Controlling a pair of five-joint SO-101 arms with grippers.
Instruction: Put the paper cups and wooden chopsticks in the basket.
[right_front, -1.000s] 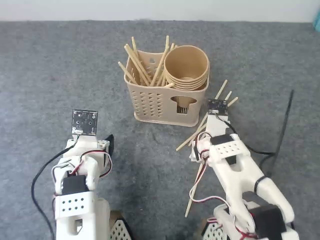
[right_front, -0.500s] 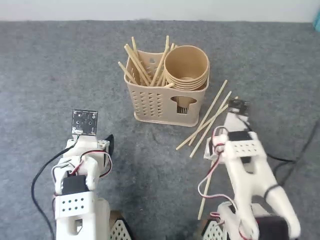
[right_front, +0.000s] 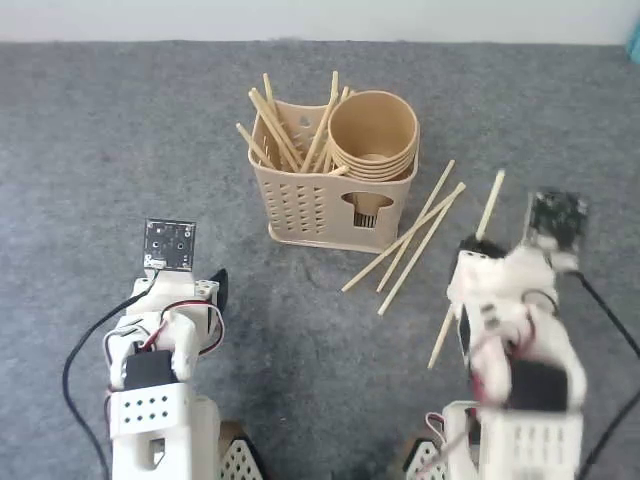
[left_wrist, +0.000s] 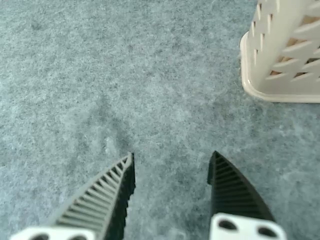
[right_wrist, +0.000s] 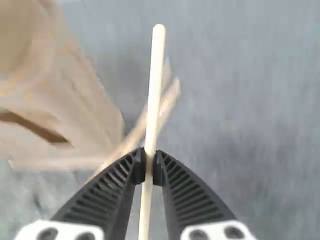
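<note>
A beige perforated basket (right_front: 300, 205) stands at the table's middle back, with a stack of paper cups (right_front: 372, 135) and several wooden chopsticks (right_front: 283, 130) inside. Three loose chopsticks (right_front: 415, 240) lie on the grey mat just right of it. My right gripper (right_wrist: 148, 162) is shut on one chopstick (right_wrist: 154, 90), which sticks up from the arm at the right (right_front: 489, 210) and pokes out below it too. My left gripper (left_wrist: 172, 167) hangs open over bare mat, front left of the basket (left_wrist: 285, 55), with nothing between its fingers.
Grey felt mat (right_front: 130, 130) covers the whole table. A black cable (right_front: 605, 310) trails off the right arm toward the right edge. Open mat lies left of the basket and between the arms.
The right arm has swung to the right and lifted, carrying one chopstick out of the loose pile. The remaining chopsticks have shifted a little. The left arm has not moved.
</note>
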